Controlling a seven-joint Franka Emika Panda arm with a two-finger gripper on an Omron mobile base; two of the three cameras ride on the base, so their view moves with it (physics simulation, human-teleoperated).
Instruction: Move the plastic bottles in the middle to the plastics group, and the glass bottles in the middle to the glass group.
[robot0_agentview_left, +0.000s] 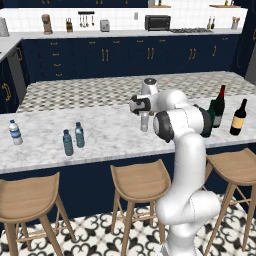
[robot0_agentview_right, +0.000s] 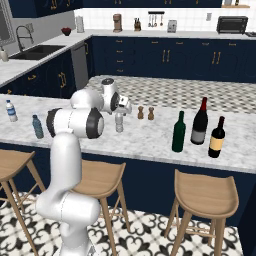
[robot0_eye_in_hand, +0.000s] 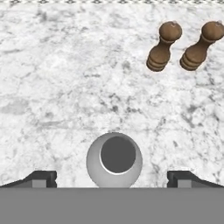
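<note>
- Toward the worktop's (robot0_agentview_left: 115, 135) left edge: white bottle (robot0_agentview_left: 15, 132) with blue band, standing upright and alone, well apart from the rest; judged one of the plastics group.
- Next right, near the front edge: teal bottle (robot0_agentview_left: 67, 143) and pale blue bottle (robot0_agentview_left: 79, 135), upright, just beside each other. The pale one stands with the plastics, so its move looks done.
- Mid-worktop: clear bottle (robot0_agentview_right: 119, 122), greyish-white, upright, free on the marble. In the hand view its cap (robot0_eye_in_hand: 114, 159) sits centred from above.
- Over that bottle: gripper (robot0_eye_in_hand: 112, 178), pointing straight down, fingers (robot0_eye_in_hand: 41, 178) spread wide to either side of the cap, touching nothing. Judged a lining-up for a grasp from above; it has yet to come down.
- Behind, toward the back edge: two brown wooden mills (robot0_agentview_right: 145, 113), side by side, no part of the task.
- Right of middle: green bottle (robot0_agentview_right: 178, 132), tall, unlabelled, upright, standing with the glass group; judged already in place.
- Toward the right edge: two near-black red-topped wine bottles, grey-labelled (robot0_agentview_right: 200, 122) and yellow-labelled (robot0_agentview_right: 217, 138), near each other; the glass group.
</note>
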